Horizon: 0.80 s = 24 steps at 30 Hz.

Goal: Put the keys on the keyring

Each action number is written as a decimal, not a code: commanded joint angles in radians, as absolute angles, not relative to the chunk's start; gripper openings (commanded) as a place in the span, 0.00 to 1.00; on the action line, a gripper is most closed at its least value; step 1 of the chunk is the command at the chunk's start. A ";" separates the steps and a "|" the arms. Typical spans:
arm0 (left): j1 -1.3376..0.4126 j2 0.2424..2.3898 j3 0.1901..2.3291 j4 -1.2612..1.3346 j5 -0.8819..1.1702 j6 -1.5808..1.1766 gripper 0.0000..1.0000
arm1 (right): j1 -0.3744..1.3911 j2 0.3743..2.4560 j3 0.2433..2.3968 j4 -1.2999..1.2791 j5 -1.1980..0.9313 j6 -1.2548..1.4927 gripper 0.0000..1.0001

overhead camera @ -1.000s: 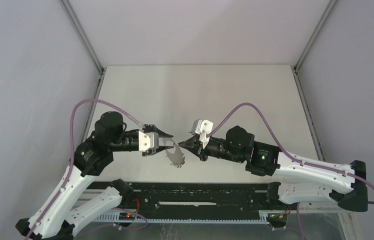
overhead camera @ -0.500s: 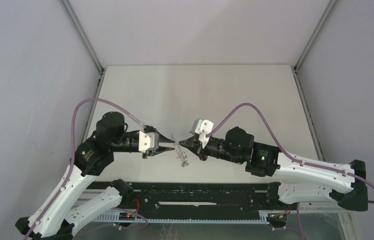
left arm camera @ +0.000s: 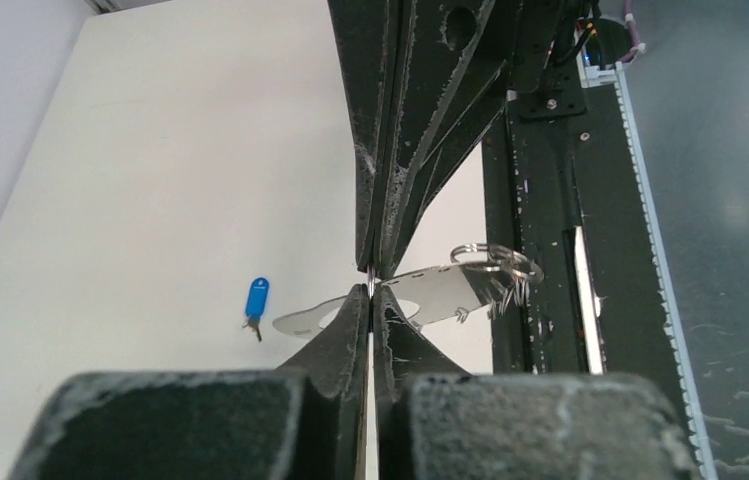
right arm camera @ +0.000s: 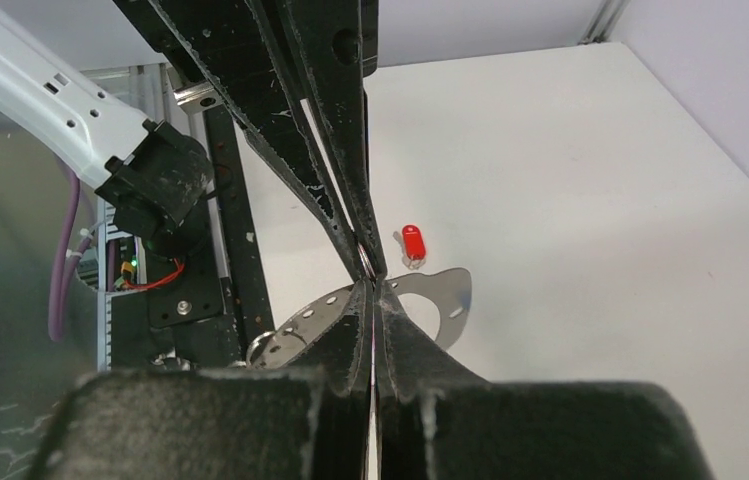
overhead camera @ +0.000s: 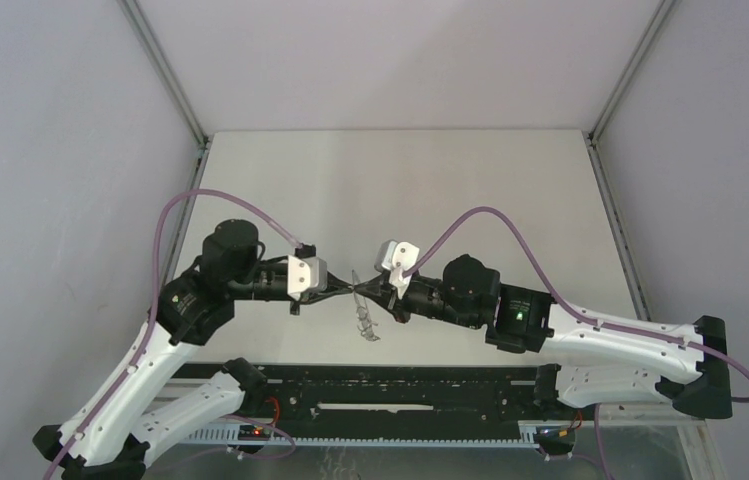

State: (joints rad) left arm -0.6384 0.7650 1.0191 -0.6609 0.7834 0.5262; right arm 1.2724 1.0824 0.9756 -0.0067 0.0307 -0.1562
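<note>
The keyring (overhead camera: 365, 318), a flat grey metal plate with holes and a small split ring, hangs above the table between the two arms. My left gripper (overhead camera: 352, 291) and right gripper (overhead camera: 368, 292) meet tip to tip on its upper edge. In the left wrist view my left gripper (left arm camera: 371, 292) is shut on the thin edge of the keyring (left arm camera: 437, 295). The right wrist view shows my right gripper (right arm camera: 372, 285) shut on the same keyring (right arm camera: 460, 294). A blue-headed key (left arm camera: 257, 298) and a red-headed key (right arm camera: 413, 243) lie loose on the white table.
The black rail (overhead camera: 400, 385) of the arm mounts runs along the table's near edge, just below the keyring. Grey walls with metal frame posts (overhead camera: 165, 75) enclose the white table (overhead camera: 400, 190) on three sides.
My left gripper has moved right until its tips meet the right gripper's, and its jaws have closed on the keyring. The keyring has turned from broadside to nearly edge-on.
</note>
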 commanded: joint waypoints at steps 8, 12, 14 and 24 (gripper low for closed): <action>-0.643 0.729 1.017 -0.685 0.806 0.751 0.00 | 1.270 0.985 1.004 0.056 -0.024 -0.172 0.37; -0.644 0.685 0.998 -0.684 0.902 0.902 0.00 | 1.173 0.874 0.905 0.127 -0.105 -0.122 0.50; -0.644 0.679 0.998 -0.684 0.928 0.930 0.00 | 1.114 0.829 0.851 0.169 -0.186 -0.082 0.51; -0.644 0.642 0.998 -0.695 1.010 1.074 0.00 | 0.932 0.784 0.755 0.249 -0.340 0.015 0.51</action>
State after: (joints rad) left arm -0.6422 0.6636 1.0153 -0.7109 0.9546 0.9665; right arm 1.0111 0.7700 0.7547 0.1932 -0.2783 -0.0814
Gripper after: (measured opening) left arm 0.011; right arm 0.513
